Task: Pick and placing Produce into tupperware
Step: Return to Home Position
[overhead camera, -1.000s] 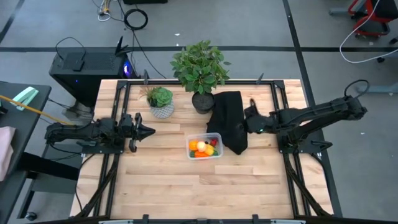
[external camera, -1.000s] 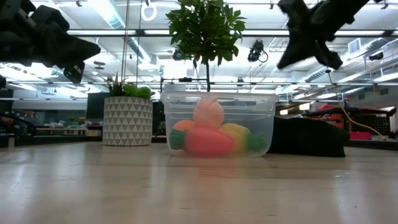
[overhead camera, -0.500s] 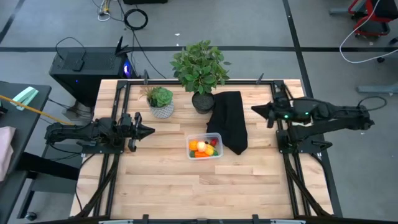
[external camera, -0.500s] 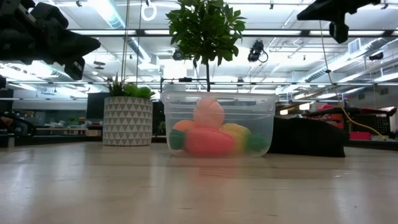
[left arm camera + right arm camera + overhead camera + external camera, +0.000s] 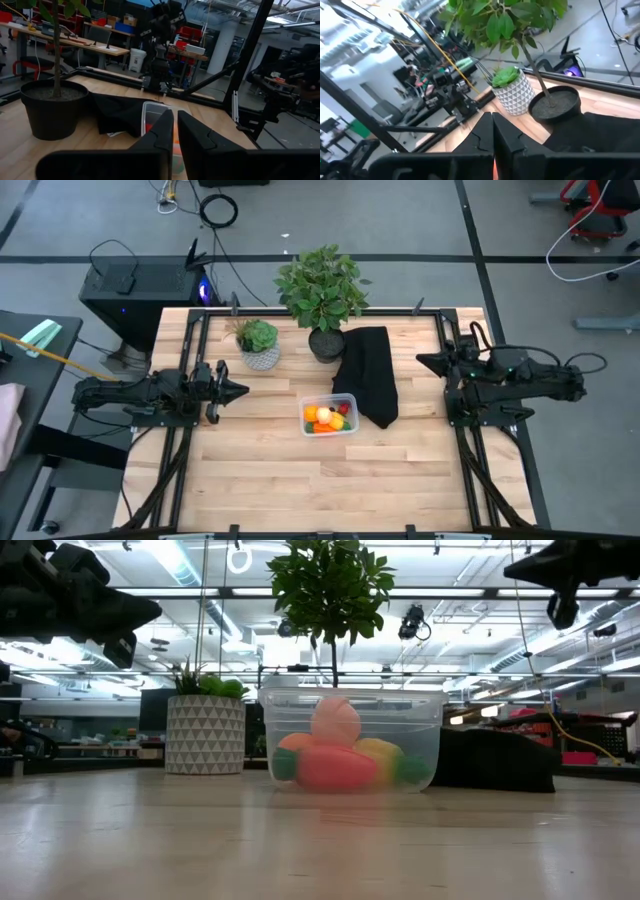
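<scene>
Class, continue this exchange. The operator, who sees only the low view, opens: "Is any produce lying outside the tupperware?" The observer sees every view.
Observer: No. From above, all the produce in sight sits inside the tupperware.
Operator: Where over the table is the right tool?
Observer: The right tool is over the table's right side, beyond the black cloth, apart from the tupperware.
Operator: And the left one?
Observer: The left tool is over the table's left side, pointing toward the tupperware.

Grey floor [image 5: 400,240], strip-lit ceiling [image 5: 420,595]
</scene>
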Action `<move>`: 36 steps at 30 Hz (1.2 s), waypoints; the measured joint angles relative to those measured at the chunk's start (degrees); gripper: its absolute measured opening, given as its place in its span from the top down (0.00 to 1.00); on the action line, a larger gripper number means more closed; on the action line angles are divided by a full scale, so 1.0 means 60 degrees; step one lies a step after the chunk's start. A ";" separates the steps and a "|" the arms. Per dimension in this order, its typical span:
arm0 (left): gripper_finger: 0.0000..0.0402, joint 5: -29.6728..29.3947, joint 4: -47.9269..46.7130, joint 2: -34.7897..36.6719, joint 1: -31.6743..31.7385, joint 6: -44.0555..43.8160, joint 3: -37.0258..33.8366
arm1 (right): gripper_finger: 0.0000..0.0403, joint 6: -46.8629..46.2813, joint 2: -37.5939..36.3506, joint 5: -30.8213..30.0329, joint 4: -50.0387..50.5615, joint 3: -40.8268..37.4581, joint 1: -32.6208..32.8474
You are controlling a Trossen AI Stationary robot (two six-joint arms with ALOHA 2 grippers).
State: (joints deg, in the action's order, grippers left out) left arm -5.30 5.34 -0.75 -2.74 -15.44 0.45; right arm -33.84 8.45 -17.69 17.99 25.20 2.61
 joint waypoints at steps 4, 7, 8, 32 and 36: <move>0.94 0.0000 0.0000 0.0000 0.0000 0.0008 0.0000 | 1.00 0.0009 -0.1103 -0.0029 -0.0211 -0.0581 0.0000; 0.94 0.0000 0.0003 0.0004 0.0000 0.0004 0.0000 | 1.00 0.0285 -0.1403 -0.0029 -0.0636 -0.0772 0.0001; 0.94 0.0004 0.0000 0.0004 -0.0004 0.0011 0.0000 | 1.00 0.0452 -0.1406 0.0009 -0.0491 -0.0752 0.0007; 0.93 0.0004 0.0058 0.0004 -0.0004 0.0008 0.0000 | 1.00 0.1407 -0.1407 0.0543 -0.3889 -0.2216 0.0004; 0.91 0.0004 0.0059 0.0004 -0.0004 0.0003 0.0000 | 1.00 0.1175 -0.1410 0.0546 -0.5352 -0.3233 0.0004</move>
State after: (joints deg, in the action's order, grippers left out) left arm -5.28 5.70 -0.73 -2.76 -15.42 0.45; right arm -26.79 -0.01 -14.41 -14.12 5.80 2.63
